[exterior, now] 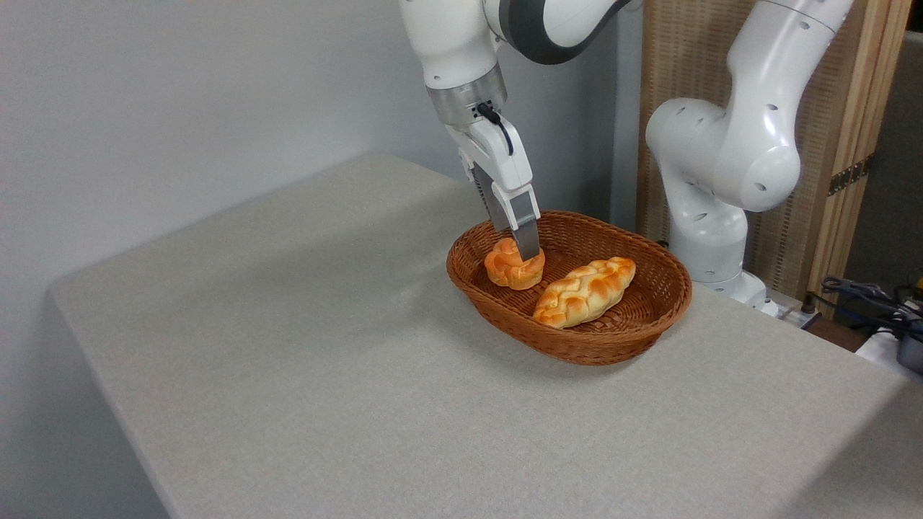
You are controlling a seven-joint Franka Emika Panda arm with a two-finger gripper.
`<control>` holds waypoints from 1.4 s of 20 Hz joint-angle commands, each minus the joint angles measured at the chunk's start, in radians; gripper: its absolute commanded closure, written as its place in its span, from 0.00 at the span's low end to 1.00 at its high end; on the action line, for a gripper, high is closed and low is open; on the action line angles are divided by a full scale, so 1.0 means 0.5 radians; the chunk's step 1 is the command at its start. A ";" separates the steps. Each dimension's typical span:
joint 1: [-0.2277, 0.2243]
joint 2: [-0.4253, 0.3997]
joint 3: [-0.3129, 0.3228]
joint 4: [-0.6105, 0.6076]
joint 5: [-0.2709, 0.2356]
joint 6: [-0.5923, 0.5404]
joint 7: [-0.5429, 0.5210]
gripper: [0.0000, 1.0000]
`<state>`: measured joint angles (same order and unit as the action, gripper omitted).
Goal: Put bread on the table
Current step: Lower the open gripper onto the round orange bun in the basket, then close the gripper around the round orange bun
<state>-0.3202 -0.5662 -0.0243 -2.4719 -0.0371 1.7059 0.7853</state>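
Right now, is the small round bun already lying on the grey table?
No, the bun sits inside the wicker basket, beside the braided loaf, with the gripper at it.

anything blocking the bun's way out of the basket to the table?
Only the basket wall: the bun sits inside at the left end, so it must be lifted over the rim. The gripper is already on it, and the table beside looks bare.

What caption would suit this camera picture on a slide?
Robot gripper reaches down onto the small round bun beside a braided loaf in a wicker basket.
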 commanded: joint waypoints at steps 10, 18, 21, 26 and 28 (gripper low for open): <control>-0.077 0.003 -0.089 -0.125 -0.030 0.181 0.200 0.00; -0.068 0.006 -0.191 -0.244 -0.006 0.362 0.215 0.00; -0.065 0.016 -0.191 -0.275 0.001 0.389 0.215 0.04; -0.053 0.016 -0.188 -0.275 -0.002 0.377 0.215 0.57; -0.050 0.013 -0.182 -0.272 -0.003 0.371 0.221 0.62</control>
<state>-0.3495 -0.5619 -0.1215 -2.5946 -0.0365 1.8737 0.8776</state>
